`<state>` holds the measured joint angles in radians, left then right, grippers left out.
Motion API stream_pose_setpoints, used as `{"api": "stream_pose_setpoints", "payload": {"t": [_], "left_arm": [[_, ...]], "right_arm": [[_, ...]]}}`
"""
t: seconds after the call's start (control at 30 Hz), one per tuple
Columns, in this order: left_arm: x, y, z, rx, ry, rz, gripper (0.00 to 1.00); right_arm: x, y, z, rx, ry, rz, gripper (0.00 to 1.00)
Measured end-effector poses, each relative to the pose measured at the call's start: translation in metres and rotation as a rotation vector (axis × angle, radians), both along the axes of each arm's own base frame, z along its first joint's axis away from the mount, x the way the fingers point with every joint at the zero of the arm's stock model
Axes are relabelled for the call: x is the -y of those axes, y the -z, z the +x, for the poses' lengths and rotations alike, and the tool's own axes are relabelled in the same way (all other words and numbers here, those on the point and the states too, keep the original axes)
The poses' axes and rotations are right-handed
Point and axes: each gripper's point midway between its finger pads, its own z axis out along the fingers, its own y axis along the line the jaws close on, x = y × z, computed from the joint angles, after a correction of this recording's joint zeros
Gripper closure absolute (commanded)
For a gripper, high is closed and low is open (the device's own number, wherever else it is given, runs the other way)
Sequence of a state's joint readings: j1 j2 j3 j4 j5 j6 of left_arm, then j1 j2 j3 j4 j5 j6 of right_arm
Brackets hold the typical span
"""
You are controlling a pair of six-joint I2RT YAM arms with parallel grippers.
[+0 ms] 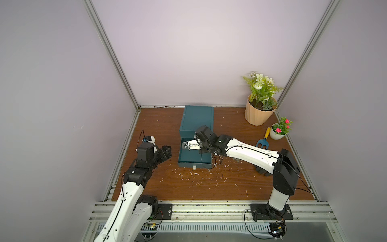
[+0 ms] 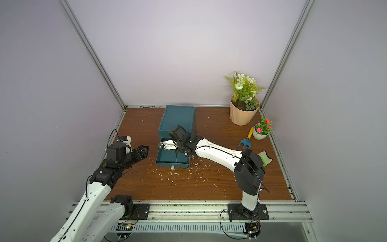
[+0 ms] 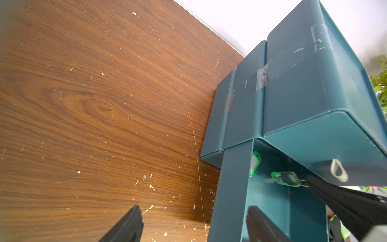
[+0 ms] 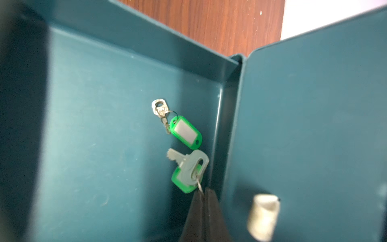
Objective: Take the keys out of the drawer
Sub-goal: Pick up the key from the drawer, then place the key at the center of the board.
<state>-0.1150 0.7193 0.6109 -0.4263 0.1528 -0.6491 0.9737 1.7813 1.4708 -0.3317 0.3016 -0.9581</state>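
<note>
With the right gripper (image 4: 204,194) pinching shut on one green-tagged key bunch (image 4: 189,167) inside the open drawer (image 4: 104,104) and another bunch (image 4: 184,132) lying just beside it, both are waiting to come out, while the left gripper (image 3: 194,213) is hovering open.

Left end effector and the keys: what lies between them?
A strip of bare table, then the drawer wall, with the keys just inside it; the left wrist view shows this.

We find drawer (image 1: 192,164) open above, right arm (image 1: 247,150) crossing it; table (image 1: 159,127) left of cabinet (image 1: 196,117) bare.
</note>
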Motion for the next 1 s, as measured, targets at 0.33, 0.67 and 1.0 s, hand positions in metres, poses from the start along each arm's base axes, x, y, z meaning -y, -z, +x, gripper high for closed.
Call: {"api": "stream_pose_setpoints", "payload": {"t": [0.33, 0.67, 1.0], "left_arm": [[0.011, -0.043, 0.012, 0.177, 0.058, -0.029, 0.21], [0.027, -0.108, 0.035, 0.404, 0.179, 0.052, 0.22], [0.132, -0.125, 0.057, 0.486, 0.545, 0.151, 0.22]], "right_arm": [[0.003, -0.059, -0.011, 0.039, -0.006, 0.169, 1.0], [0.04, -0.133, -0.027, 0.109, 0.058, 0.334, 1.0], [0.125, -0.119, -0.041, 0.074, 0.239, 0.36, 1.0]]}}
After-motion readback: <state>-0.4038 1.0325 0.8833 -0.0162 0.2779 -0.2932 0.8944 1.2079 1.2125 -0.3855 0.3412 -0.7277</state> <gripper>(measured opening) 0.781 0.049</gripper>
